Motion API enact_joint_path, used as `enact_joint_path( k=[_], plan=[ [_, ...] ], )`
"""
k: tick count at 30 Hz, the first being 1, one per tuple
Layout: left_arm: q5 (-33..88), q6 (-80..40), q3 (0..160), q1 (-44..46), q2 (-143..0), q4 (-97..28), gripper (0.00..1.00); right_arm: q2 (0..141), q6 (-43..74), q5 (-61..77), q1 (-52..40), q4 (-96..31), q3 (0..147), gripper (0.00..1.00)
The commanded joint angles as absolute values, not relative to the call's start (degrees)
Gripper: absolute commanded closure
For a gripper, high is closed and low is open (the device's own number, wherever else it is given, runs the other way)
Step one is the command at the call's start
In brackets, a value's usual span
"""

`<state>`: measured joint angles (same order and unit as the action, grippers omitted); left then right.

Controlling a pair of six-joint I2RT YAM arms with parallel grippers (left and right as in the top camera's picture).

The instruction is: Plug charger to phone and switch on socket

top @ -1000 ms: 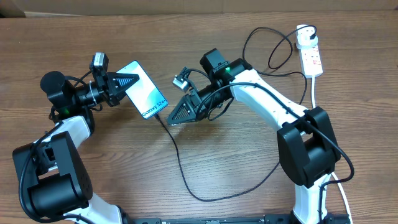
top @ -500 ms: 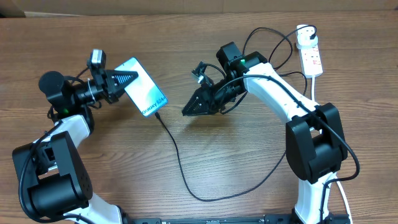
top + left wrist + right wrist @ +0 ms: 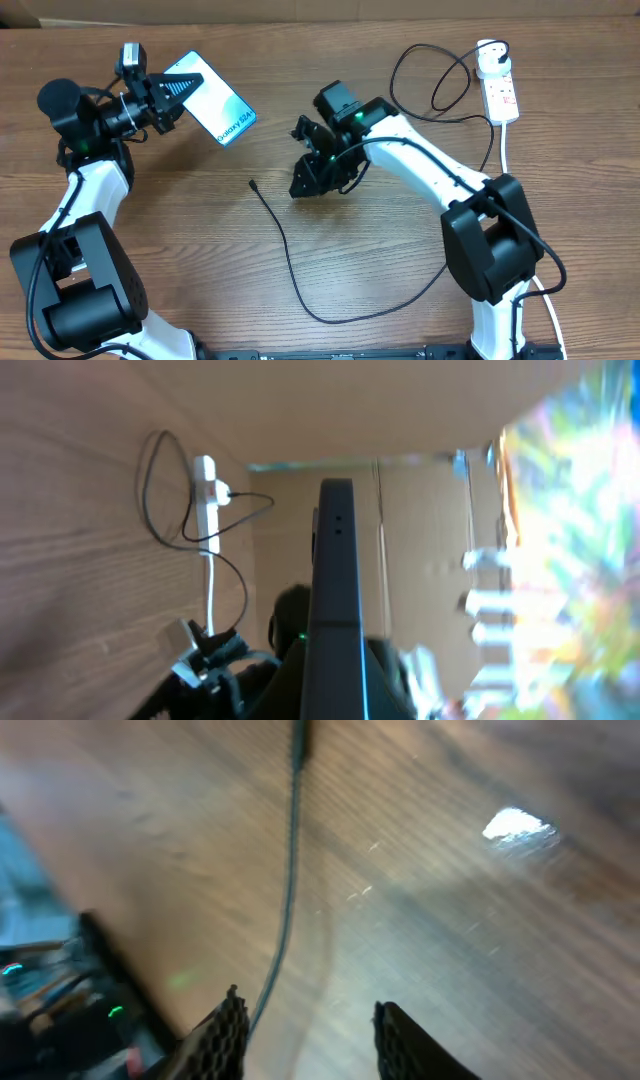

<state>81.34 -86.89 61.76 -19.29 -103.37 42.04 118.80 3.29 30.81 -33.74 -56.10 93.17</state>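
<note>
Charger [image 3: 287,262] and phone [image 3: 222,105] lie well apart in the overhead view: the thin black cable curls across the tabletop [image 3: 150,250], and its connector tip [image 3: 251,183] rests free on the wood, below and to the right of the phone. At the far right corner the cable ends in the round white plug adapter [image 3: 489,57], seated in the end of the socket [image 3: 502,95]. The left claw [image 3: 185,86] is clamped on one end of the phone, which sits tilted with its blue screen facing up. The right claw [image 3: 300,186] points down just beside the connector tip, its jaws apart and holding nothing. From the left wrist, the phone shows edge-on as a dark bar rising from the bottom of the frame, and the socket appears across the tabletop with cable loops around it; the background to the right is blurred. From the right wrist, the two black fingertips [image 3: 228,1025] stand spread over bare wood, empty, while the cable runs down from the top edge and passes just beside one fingertip; the picture is blurred.
</note>
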Motion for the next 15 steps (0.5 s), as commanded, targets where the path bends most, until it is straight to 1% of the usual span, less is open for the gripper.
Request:
enact_joint_path(
  k=[1,6,15],
  plan=[
    [79.02,-86.15,62.76,-19.86,-103.50,41.12,0.96,119.66,6.24,19.94,-35.62,-54.22,93.01,0.54],
    [79.09,-86.19,62.74,-19.92,-103.50,41.10,0.96,119.66,6.22,14.94,-38.37,-50.59,93.01,0.49],
    [79.07,-86.37,62.74,-19.92,-103.50,40.69,0.96,119.83,6.26,10.94,-43.18,-48.16,92.97,0.47]
  ],
)
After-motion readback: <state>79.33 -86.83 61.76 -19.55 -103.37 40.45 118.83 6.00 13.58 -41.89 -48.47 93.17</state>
